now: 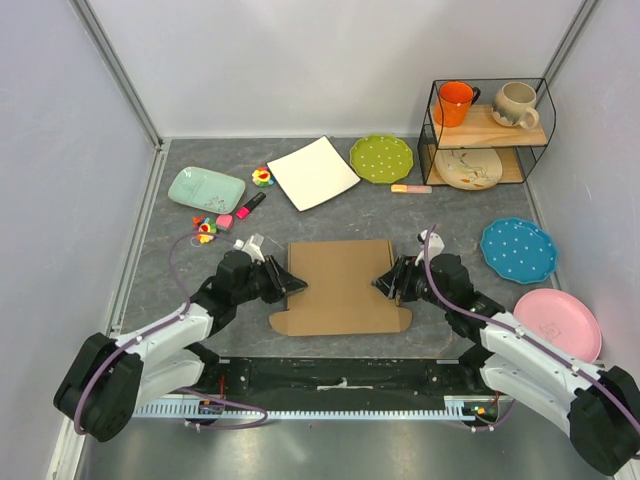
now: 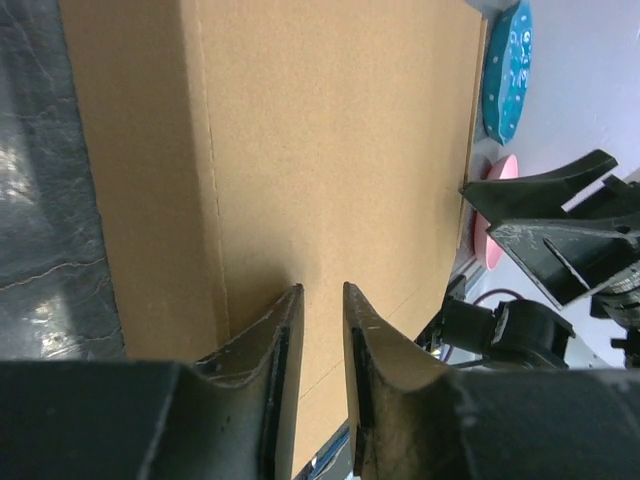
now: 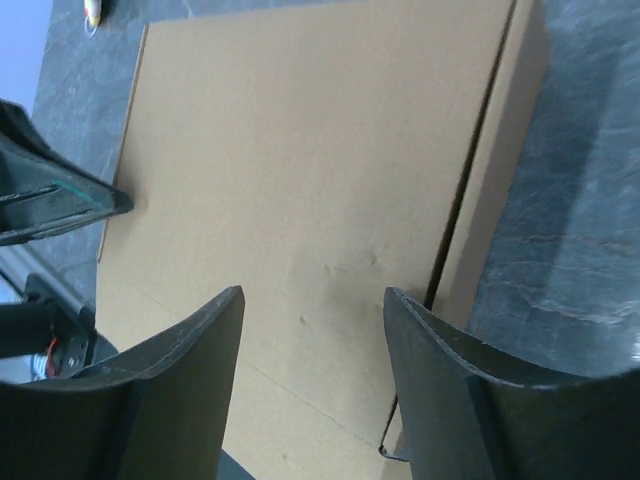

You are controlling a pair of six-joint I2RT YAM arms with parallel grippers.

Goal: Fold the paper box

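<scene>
The paper box [image 1: 340,287] lies mostly folded up in the middle of the table, plain brown cardboard with score lines. My left gripper [image 1: 297,283] hovers at its left edge. In the left wrist view its fingers [image 2: 322,288] stand a narrow gap apart over the cardboard [image 2: 330,130], with nothing between them. My right gripper [image 1: 383,283] is at the box's right edge. In the right wrist view its fingers [image 3: 313,292] are spread wide above the cardboard [image 3: 300,150], close to a side flap's slit, and hold nothing.
Behind the box lie a white square plate [image 1: 313,172], a green plate [image 1: 381,158], a mint plate [image 1: 206,188] and small toys and markers [image 1: 249,206]. On the right are a blue dotted plate [image 1: 518,249], a pink plate [image 1: 557,323] and a wire rack [image 1: 488,130] with mugs.
</scene>
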